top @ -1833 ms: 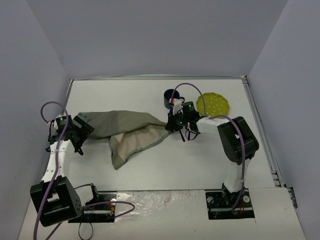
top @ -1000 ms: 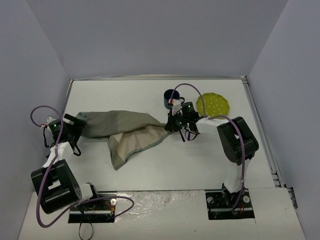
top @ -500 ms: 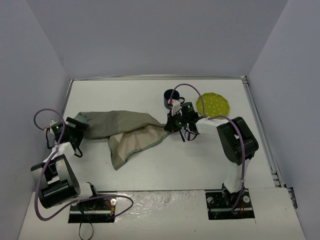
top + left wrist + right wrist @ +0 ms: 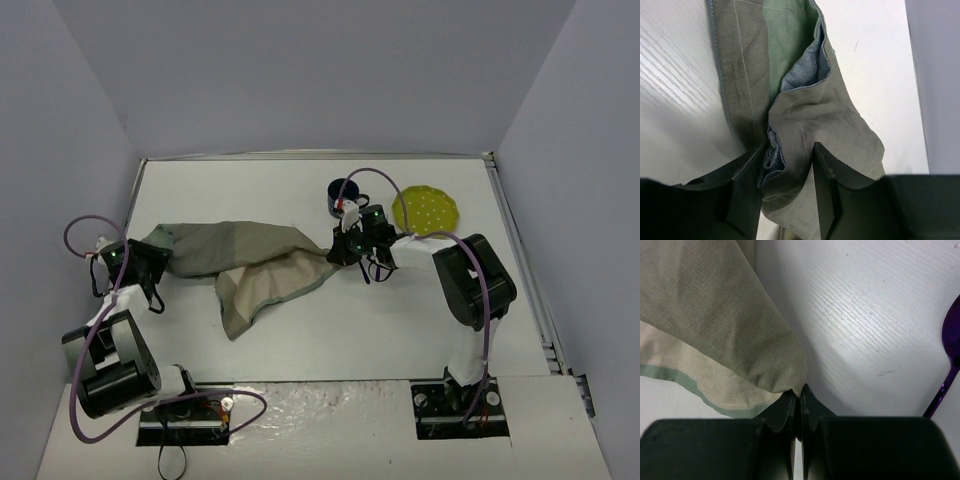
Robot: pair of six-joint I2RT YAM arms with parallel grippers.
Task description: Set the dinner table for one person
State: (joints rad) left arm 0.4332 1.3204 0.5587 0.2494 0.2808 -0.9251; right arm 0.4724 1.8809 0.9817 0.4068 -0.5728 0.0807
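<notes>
Got my left gripper (image 4: 788,157) closing on the placemat's (image 4: 240,255) bunched end and the right gripper (image 4: 800,396) clamped on its other corner, cloth crumpled mid-left on the dinner table (image 4: 300,190), so I'd pull both apart slow and level.

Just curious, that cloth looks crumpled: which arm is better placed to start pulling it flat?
Probably the right. The right gripper is pinched shut on a corner of the placemat; the left gripper only straddles a bunched fold, its grip unclear.
</notes>
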